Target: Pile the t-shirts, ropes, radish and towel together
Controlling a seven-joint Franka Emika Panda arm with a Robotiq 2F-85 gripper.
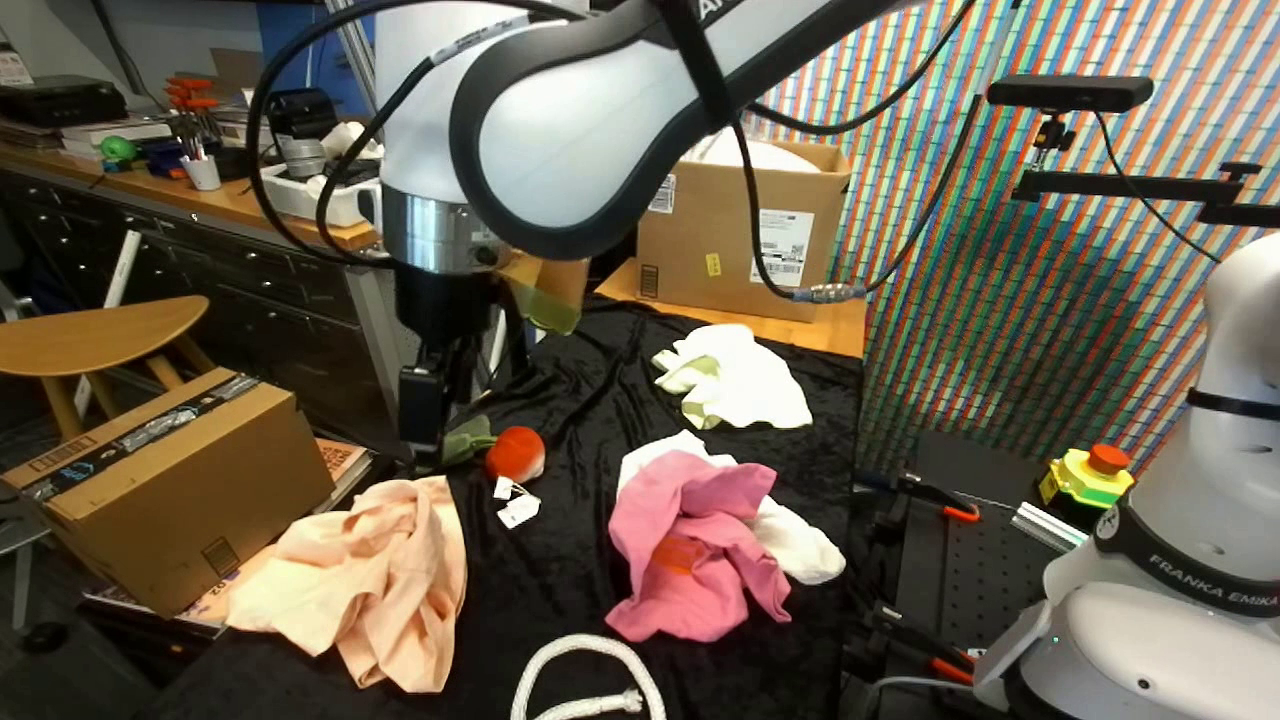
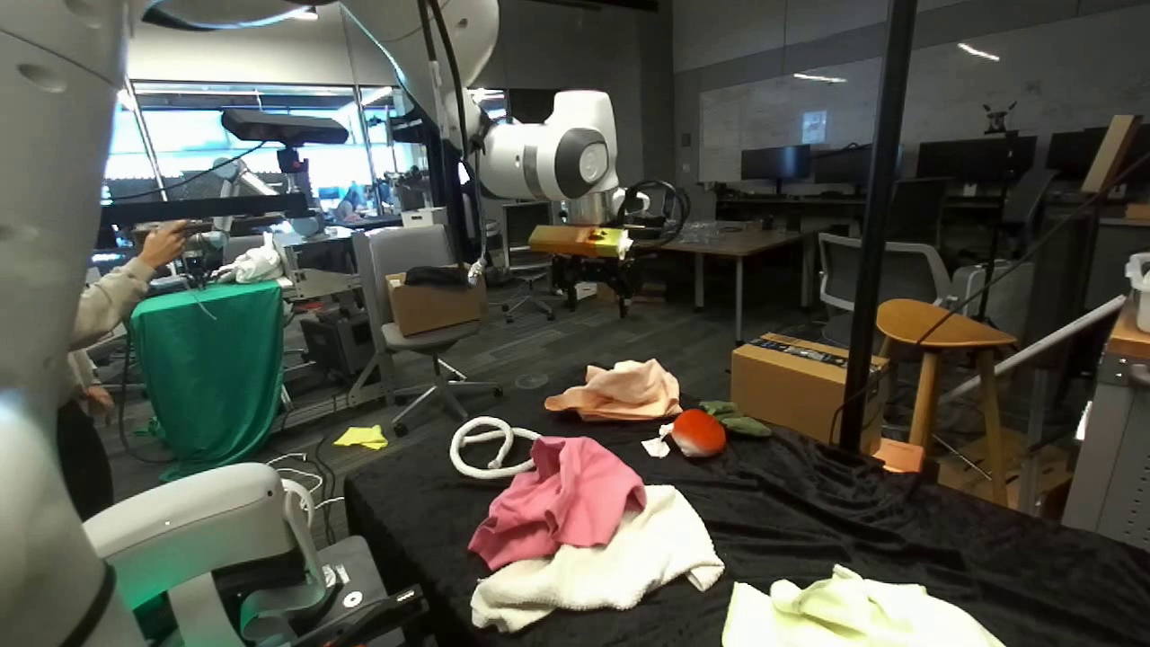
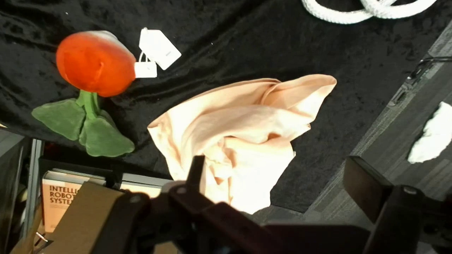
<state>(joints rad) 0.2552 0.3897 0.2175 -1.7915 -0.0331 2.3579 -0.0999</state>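
Fingers (image 3: pixel 367 188) gape above the peach cloth (image 3: pixel 233 123); a cardboard box (image 1: pixel 720 230) holds something white (image 1: pixel 772 155).

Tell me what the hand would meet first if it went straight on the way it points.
Probably the peach cloth: the open hand points down and appears above it in both exterior views, though height and exact landing spot are hard to judge.
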